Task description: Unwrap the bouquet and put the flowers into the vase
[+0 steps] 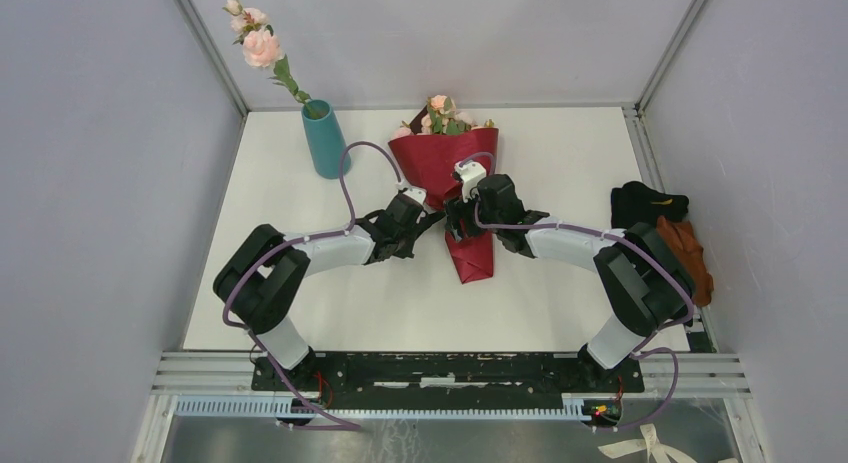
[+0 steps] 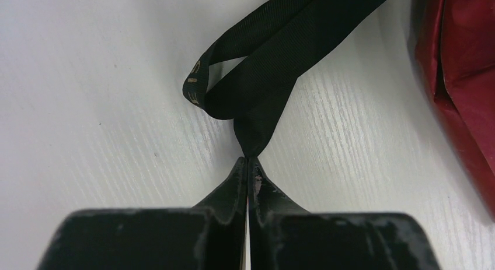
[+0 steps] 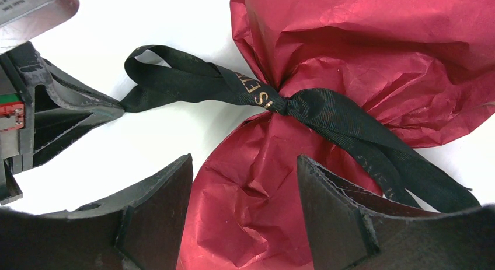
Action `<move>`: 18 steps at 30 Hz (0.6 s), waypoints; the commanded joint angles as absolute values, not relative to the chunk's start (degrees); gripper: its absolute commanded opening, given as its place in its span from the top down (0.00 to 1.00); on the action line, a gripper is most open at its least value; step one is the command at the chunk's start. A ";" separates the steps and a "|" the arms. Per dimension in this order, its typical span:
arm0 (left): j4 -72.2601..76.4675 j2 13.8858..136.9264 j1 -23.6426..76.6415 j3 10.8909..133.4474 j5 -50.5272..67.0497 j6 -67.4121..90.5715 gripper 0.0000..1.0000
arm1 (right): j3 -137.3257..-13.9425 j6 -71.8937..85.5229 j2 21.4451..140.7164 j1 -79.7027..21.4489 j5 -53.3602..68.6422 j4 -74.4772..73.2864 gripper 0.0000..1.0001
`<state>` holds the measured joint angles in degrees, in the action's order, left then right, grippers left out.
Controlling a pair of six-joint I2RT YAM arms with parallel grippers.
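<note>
Step in hand looks like untying: bouquet (image 1: pixel 455 173) lies flat on table (image 1: pixel 560 163), ribbon (image 2: pixel 262 77) knotted round its waist. Just left of bouquet, left gripper (image 2: pixel 247 162) has fingers pinched tight on a ribbon tail. Over bouquet below the knot, right gripper (image 3: pixel 244 165) has fingers wide apart astride the red paper, gripping nothing. Left of bouquet's flower end stands vase (image 1: pixel 325 143), one rose stem (image 1: pixel 262 48) in it. Next likely needs a pull on that tail away from bouquet, paper pinned.

Vase (image 1: pixel 325 143) left of bouquet (image 1: pixel 450 158); cloth pile (image 1: pixel 670 233) right; flower (image 1: pixel 262 48) in vase.
</note>
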<state>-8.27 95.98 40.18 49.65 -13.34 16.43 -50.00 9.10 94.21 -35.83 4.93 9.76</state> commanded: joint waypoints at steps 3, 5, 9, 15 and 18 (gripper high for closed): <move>-10.16 95.97 39.81 48.52 -11.14 17.48 0.98 | -50.29 8.84 93.80 -35.64 4.60 11.49 0.29; -9.40 93.36 39.83 47.90 -12.42 18.31 0.98 | -50.23 8.84 93.89 -35.66 4.76 11.56 0.29; -10.37 87.75 39.81 47.62 -16.83 20.18 0.98 | -51.19 8.72 94.04 -35.67 5.24 11.62 0.29; -13.03 83.04 39.82 47.79 -21.12 21.71 0.98 | -55.96 9.26 93.70 -36.47 8.45 10.50 0.29; -13.54 80.97 39.31 46.81 -22.38 22.18 0.98 | -57.25 9.05 93.28 -37.15 8.42 9.84 0.28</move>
<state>-12.12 84.16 40.18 47.29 -18.55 19.18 -53.49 9.13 94.43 -36.18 7.14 8.95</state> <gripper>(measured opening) 0.027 0.714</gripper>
